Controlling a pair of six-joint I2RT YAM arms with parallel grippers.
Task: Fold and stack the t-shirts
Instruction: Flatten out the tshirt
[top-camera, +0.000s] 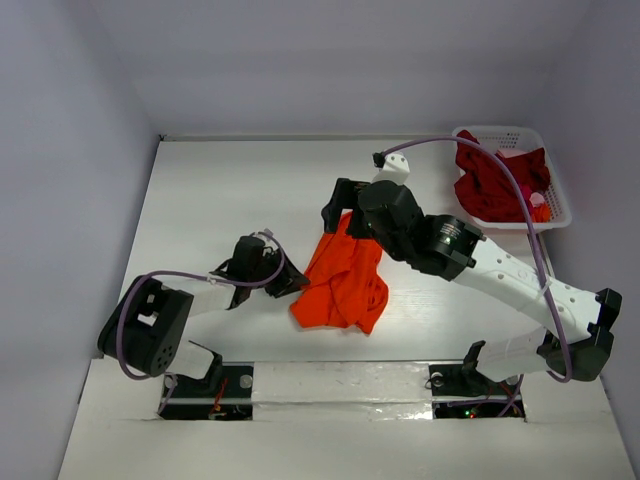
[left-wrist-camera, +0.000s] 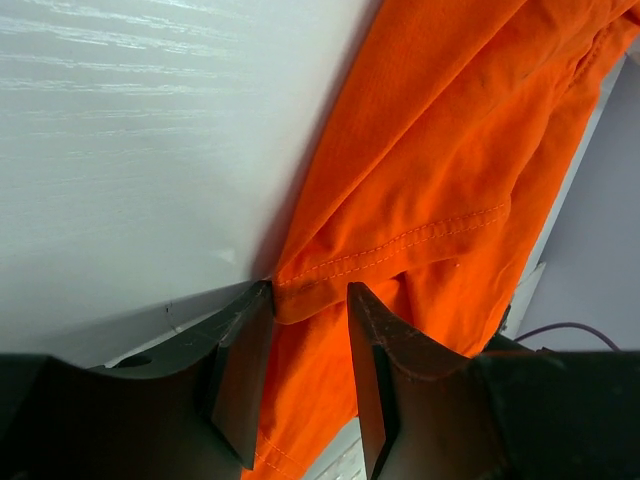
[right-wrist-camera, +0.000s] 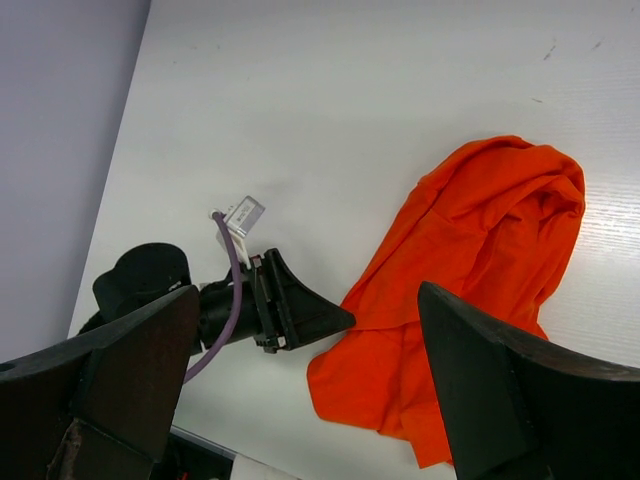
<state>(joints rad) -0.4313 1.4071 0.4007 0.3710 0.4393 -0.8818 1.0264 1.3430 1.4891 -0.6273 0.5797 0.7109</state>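
Note:
The orange t-shirt (top-camera: 340, 280) lies crumpled in the middle of the table. My left gripper (top-camera: 293, 284) is low at its left edge. In the left wrist view the jaws (left-wrist-camera: 310, 292) have narrowed around the stitched hem of the orange cloth (left-wrist-camera: 450, 150), which sits between them, but they still stand apart. My right gripper (top-camera: 342, 203) hovers above the shirt's far end, open wide and empty; in its own view the orange shirt (right-wrist-camera: 480, 250) and the left gripper (right-wrist-camera: 300, 312) lie below its spread fingers (right-wrist-camera: 308, 288). The dark red t-shirt (top-camera: 495, 180) is bunched in the basket.
A white lattice basket (top-camera: 500, 131) stands at the back right corner of the table. Purple cables loop over both arms. Grey walls enclose the table on the left, back and right.

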